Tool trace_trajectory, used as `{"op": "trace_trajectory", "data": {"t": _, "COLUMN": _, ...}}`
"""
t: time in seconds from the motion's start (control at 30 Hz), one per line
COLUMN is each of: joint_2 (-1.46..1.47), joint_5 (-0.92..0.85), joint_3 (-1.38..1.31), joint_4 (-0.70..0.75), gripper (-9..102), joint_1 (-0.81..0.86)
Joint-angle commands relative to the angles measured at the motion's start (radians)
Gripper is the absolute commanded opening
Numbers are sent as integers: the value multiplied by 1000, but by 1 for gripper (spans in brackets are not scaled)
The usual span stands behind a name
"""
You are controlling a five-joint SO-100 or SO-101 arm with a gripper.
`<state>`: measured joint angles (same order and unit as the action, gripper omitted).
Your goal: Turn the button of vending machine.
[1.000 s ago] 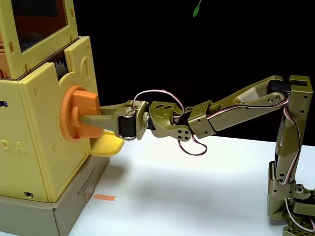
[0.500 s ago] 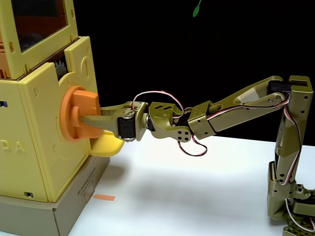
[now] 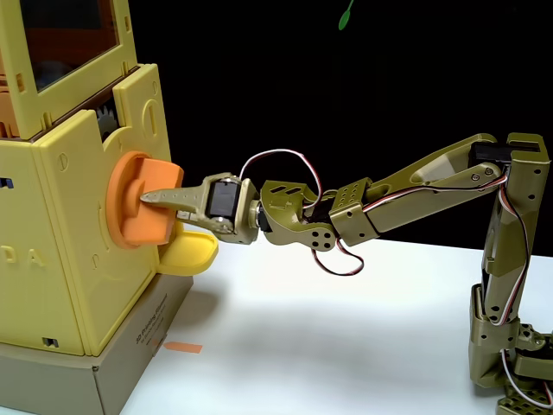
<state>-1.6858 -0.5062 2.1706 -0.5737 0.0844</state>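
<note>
Against a black backdrop, a white table carries the arm at the right of the fixed view and, at the left, the vending machine, a tall yellow toy standing on a brown cardboard box. The button, an orange disc with a thick raised bar, sits on the machine's side panel above the small yellow tray. The arm reaches out nearly level, and the claw is closed across the bar, one finger lying over its face; the far finger is hidden behind the bar, so the firmness of the grip is probably good but hard to confirm. The bar stands tilted rather than square, which suggests the turning step is under way. The next move calls for opening the claw to let go of the bar.
</note>
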Motion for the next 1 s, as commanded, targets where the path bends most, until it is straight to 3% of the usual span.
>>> {"op": "trace_trajectory", "data": {"t": 0.0, "joint_2": -75, "joint_5": 268, "joint_3": -28, "joint_4": -20, "gripper": -1, "joint_1": -9}}
{"op": "trace_trajectory", "data": {"t": 0.43, "joint_2": -114, "joint_5": 1195, "joint_3": -28, "joint_4": 23, "gripper": -1, "joint_1": -8}}
{"op": "trace_trajectory", "data": {"t": 0.77, "joint_2": -127, "joint_5": 2019, "joint_3": -21, "joint_4": 112, "gripper": 0, "joint_1": -26}}
{"op": "trace_trajectory", "data": {"t": 0.87, "joint_2": -130, "joint_5": 2169, "joint_3": -21, "joint_4": 117, "gripper": 0, "joint_1": -35}}
{"op": "trace_trajectory", "data": {"t": 0.97, "joint_2": -135, "joint_5": 2209, "joint_3": -23, "joint_4": 117, "gripper": 0, "joint_1": -35}}
